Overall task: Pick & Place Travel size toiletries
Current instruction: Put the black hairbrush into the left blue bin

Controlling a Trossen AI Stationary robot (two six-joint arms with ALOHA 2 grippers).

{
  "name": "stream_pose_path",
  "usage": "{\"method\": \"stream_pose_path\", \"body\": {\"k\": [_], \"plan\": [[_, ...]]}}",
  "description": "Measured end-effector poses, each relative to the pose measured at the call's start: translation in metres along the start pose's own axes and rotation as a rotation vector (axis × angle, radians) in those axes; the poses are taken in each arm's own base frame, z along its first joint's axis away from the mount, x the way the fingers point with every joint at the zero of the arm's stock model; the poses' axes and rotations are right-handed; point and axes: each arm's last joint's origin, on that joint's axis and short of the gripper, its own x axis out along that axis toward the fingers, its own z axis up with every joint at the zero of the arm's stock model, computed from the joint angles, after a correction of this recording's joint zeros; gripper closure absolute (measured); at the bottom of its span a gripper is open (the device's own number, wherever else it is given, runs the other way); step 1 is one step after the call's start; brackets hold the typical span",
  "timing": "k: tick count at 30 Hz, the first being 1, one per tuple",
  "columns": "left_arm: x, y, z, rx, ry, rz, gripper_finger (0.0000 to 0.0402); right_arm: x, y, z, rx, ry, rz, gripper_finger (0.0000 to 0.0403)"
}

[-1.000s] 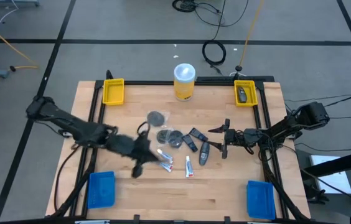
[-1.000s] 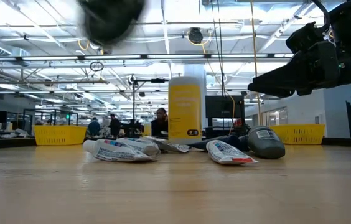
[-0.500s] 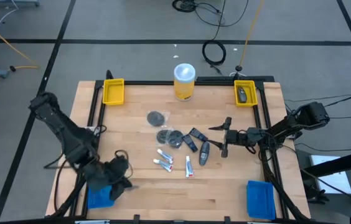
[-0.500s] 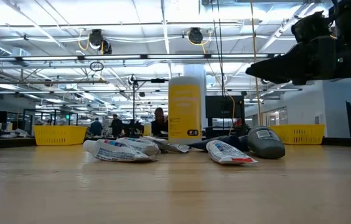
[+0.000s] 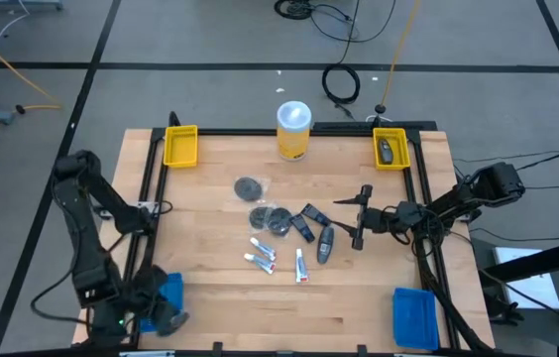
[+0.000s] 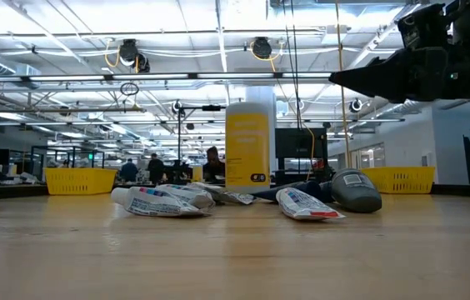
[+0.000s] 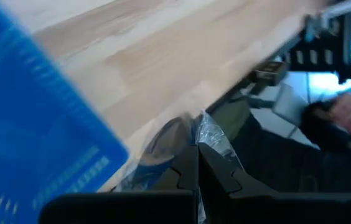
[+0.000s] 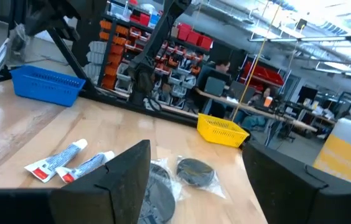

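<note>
The toiletries lie in a cluster at the table's middle. There are white tubes (image 5: 260, 254) (image 6: 156, 201), dark grey oblong pieces (image 5: 325, 242) (image 6: 356, 190) and wrapped dark discs (image 5: 270, 218) (image 8: 194, 169). My left gripper (image 5: 161, 315) (image 7: 197, 150) hangs at the near-left corner by the blue bin (image 5: 167, 291), shut on a clear-wrapped dark item (image 7: 163, 142). My right gripper (image 5: 358, 218) (image 8: 194, 186) hovers open just right of the grey pieces, above the table (image 6: 368, 79). My left gripper pinches the clear wrapper by its crinkled edge (image 7: 209, 134) between its two shut fingers. The dark piece inside the wrapper sits beyond the fingertips. The item is lifted clear, over the table's near edge beside the blue bin (image 7: 26, 124).
A big yellow canister (image 5: 293, 131) (image 6: 247, 146) stands at the far edge. Yellow bins sit in the far corners (image 5: 181, 146) (image 5: 390, 149), the right one with a dark item in it. A second blue bin (image 5: 416, 315) is at the near right. Bare wood lies along the near side.
My left arm swung from the tubes at the table's middle toward the near-left corner and now hangs by the blue bin with the wrapped item. My right gripper rose a little and kept open.
</note>
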Motion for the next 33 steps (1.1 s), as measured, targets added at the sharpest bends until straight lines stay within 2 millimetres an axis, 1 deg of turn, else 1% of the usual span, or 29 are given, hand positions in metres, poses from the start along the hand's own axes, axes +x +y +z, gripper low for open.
{"method": "stream_pose_path", "body": {"k": [3, 10, 16, 22, 27, 33], "plan": [[-0.005, 0.010, -0.006, -0.043, 0.006, 0.042, 0.0401, 0.000, 0.000, 0.000, -0.011, 0.000, 0.000, 0.0154], [-0.009, 0.024, 0.001, 0.052, -0.087, 0.137, 0.0401, 0.000, 0.000, 0.000, -0.012, -0.002, 0.000, 0.0154], [-0.009, 0.027, 0.004, 0.062, -0.092, 0.195, 0.0401, 0.000, 0.000, 0.000, 0.006, -0.003, 0.000, 0.0154], [-0.011, 0.033, 0.015, 0.071, -0.120, 0.335, 0.0401, 0.000, 0.000, 0.000, 0.010, -0.001, 0.001, 0.0154], [-0.013, 0.031, 0.023, 0.062, -0.139, 0.356, 0.0401, 0.000, 0.000, 0.000, 0.026, 0.000, 0.001, 0.0154], [-0.013, 0.030, 0.023, 0.032, -0.104, 0.375, 0.0401, 0.000, 0.000, 0.000, 0.029, 0.000, 0.001, 0.0154]]}}
